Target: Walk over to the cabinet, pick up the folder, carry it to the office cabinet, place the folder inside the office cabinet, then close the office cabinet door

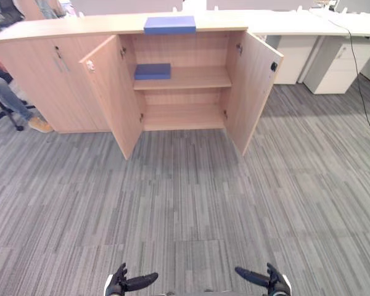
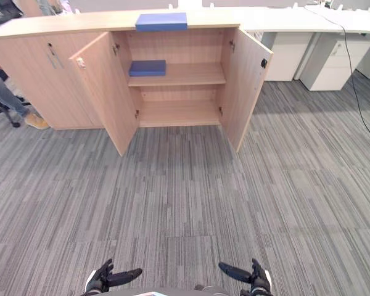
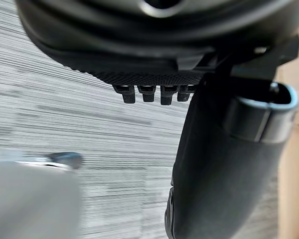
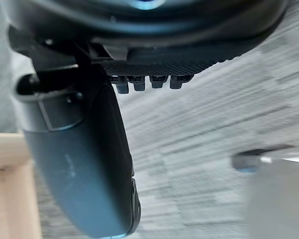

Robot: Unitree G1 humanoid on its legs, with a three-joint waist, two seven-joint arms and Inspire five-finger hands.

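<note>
A blue folder [image 1: 169, 24] lies flat on top of the long wooden cabinet [image 1: 61, 28]. A second, darker blue folder [image 1: 152, 71] rests at the left end of the upper shelf inside. Both doors of that compartment stand wide open, the left door [image 1: 114, 92] and the right door [image 1: 253, 86] swung out over the carpet. My left hand [image 1: 120, 283] and right hand [image 1: 272, 282] hang low at the near edge, far from the cabinet, open and empty. The left wrist view shows straight fingers [image 3: 154, 92] over carpet, and the right wrist view shows the same of its fingers [image 4: 149, 82].
A seated person's leg and shoe [image 1: 12, 102] and a chair base show at the far left. White drawer units [image 1: 336, 65] stand at the back right, with a black cable [image 1: 361, 92] running down to the floor. Grey striped carpet [image 1: 185, 203] lies between me and the cabinet.
</note>
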